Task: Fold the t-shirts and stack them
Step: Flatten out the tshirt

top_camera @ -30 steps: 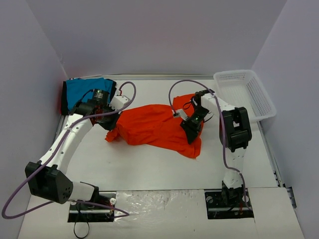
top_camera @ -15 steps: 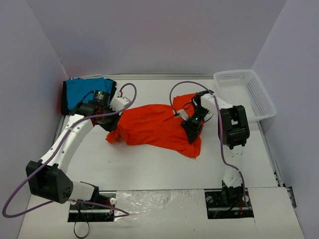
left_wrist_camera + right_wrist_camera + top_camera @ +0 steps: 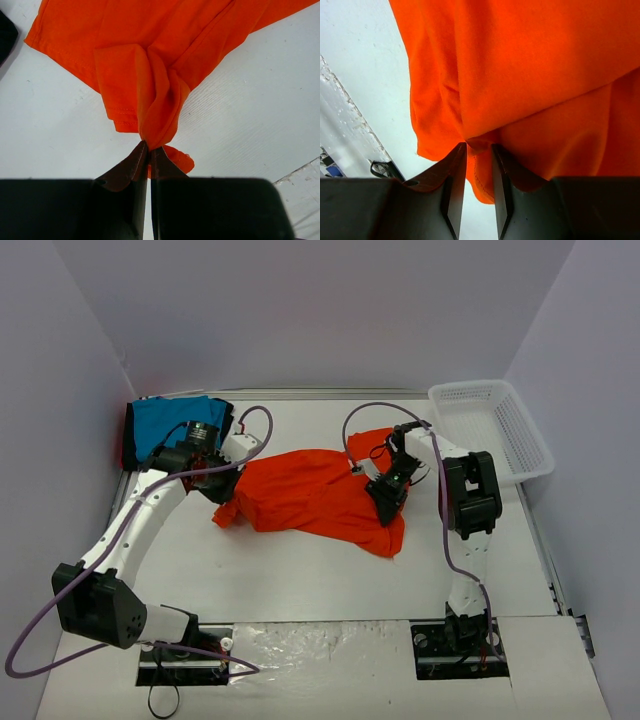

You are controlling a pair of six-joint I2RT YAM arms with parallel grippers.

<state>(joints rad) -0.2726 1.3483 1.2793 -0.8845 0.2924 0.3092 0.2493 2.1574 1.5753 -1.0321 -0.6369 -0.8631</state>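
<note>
The orange-red t-shirt [image 3: 310, 495] lies crumpled across the middle of the table. My left gripper [image 3: 224, 492] is at its left end, shut on a bunched sleeve fold [image 3: 155, 120] that rises from the fingertips [image 3: 142, 152]. My right gripper [image 3: 386, 502] is at the shirt's right side, its jaws a narrow gap apart with a hem fold [image 3: 480, 160] hanging between them, not squeezed flat. The turquoise-blue t-shirt [image 3: 165, 425] lies folded at the back left corner. A black cloth edge [image 3: 5, 35] shows at the left wrist view's left border.
A white mesh basket [image 3: 480, 388] stands at the back right, close to the right arm. Grey walls enclose the table on the left, the back and the right. Purple cables loop over both arms.
The right gripper's jaws have drawn closer together around the hem, and it has shifted slightly toward the back. The left gripper keeps its grip and has hardly moved.
</note>
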